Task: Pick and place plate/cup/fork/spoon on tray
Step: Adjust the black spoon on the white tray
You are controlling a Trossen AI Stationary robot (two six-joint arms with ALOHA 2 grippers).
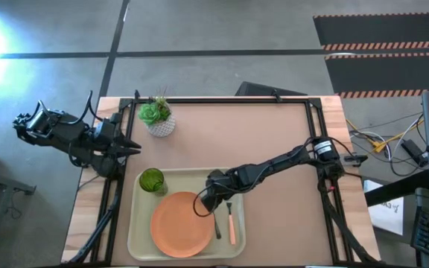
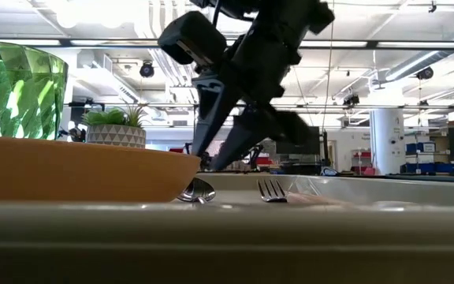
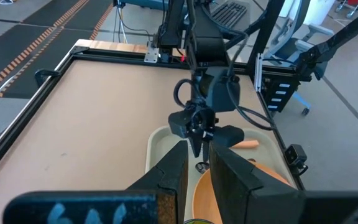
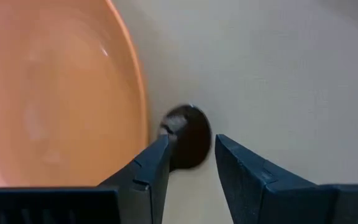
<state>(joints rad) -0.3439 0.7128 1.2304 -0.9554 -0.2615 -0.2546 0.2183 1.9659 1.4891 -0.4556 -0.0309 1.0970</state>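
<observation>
The cream-white tray (image 1: 135,240) lies at the table's near middle. On it are the salmon-orange plate (image 1: 179,223), the green cup (image 1: 152,180) at its far left corner, the dark spoon (image 4: 189,144) right of the plate, and the pink-handled fork (image 1: 232,225) right of the spoon. The spoon's bowl (image 2: 196,191) rests on the tray floor beside the plate's rim. My right gripper (image 1: 202,208) hangs open just above the spoon's bowl, fingertips on either side of it (image 2: 216,160). My left gripper (image 1: 131,147) waits at the table's left edge, open by a narrow gap (image 3: 199,152).
A white pot with a green plant (image 1: 157,117) stands at the table's far left. The brown table top (image 1: 259,141) lies bare behind and to the right of the tray. A black frame runs along the table's edges.
</observation>
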